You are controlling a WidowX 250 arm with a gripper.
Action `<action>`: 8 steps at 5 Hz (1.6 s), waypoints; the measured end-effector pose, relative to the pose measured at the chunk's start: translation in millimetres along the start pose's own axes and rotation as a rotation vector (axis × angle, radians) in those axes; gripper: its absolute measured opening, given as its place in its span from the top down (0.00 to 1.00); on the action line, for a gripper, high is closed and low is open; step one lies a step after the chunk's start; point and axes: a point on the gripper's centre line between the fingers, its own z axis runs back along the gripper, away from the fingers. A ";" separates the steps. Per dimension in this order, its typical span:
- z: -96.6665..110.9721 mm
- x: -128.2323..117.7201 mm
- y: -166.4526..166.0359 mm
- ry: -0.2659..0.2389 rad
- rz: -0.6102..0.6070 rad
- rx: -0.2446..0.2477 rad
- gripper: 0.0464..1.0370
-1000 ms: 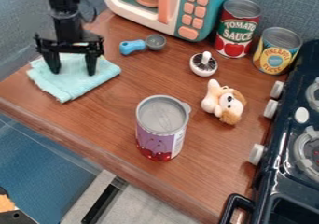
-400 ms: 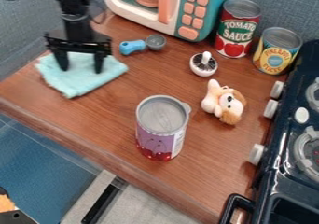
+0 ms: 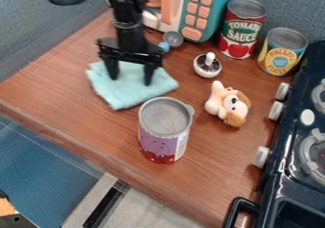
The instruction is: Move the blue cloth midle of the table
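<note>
1. Blue cloth [image 3: 124, 98] lies flat on the table [image 3: 76, 115], behind and slightly left of the purple can [image 3: 164, 132] in view.
2. Gripper [image 3: 130, 81] sits directly over the cloth's upper part, fingers spread wide, tips down at the fabric; no fold pinched between them.
3. Cloth squarish, no clear long axis; most of its bare area reaches toward the camera.
4. Judgement: a sideways drag rightward suits; dragging nearer the camera risks the can.

Even, fairly bright light. We note soft, faint shadows on the wooden table [image 3: 213, 158], a dull sheen on the purple can's lid [image 3: 166, 118], small highlights along the dark stove [image 3: 289, 146].
</note>
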 end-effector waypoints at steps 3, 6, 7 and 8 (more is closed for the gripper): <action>-8.7 10.1 -67.5 0.021 -0.130 -0.090 0.04; -14.2 21.7 -109.0 0.027 -0.233 -0.141 0.04; -14.9 19.9 -110.5 0.027 -0.249 -0.125 0.04; -9.3 15.2 -106.8 0.031 -0.240 -0.112 0.04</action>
